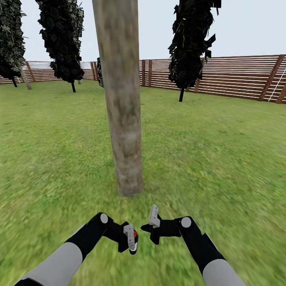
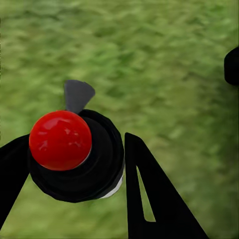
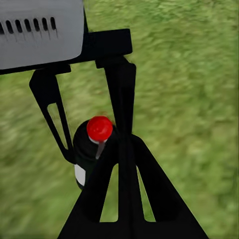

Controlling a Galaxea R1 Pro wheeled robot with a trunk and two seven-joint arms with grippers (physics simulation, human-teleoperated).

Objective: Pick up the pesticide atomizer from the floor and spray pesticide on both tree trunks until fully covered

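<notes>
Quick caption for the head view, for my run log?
Left gripper holding the pesticide atomizer over grass, facing the tree trunk; right gripper alongside.

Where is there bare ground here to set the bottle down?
Open lawn lies right of the tree trunk toward the fence, and left of it too. Crowded: the left gripper holding the atomizer, right gripper close beside.

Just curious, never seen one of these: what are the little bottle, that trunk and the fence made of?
Bottle: glossy black plastic by its sheen, shiny red tip, held in the left pincer. Trunk: matte, blotchy grey-brown bark. Fence: reddish-brown slats, apparently wood.
</notes>
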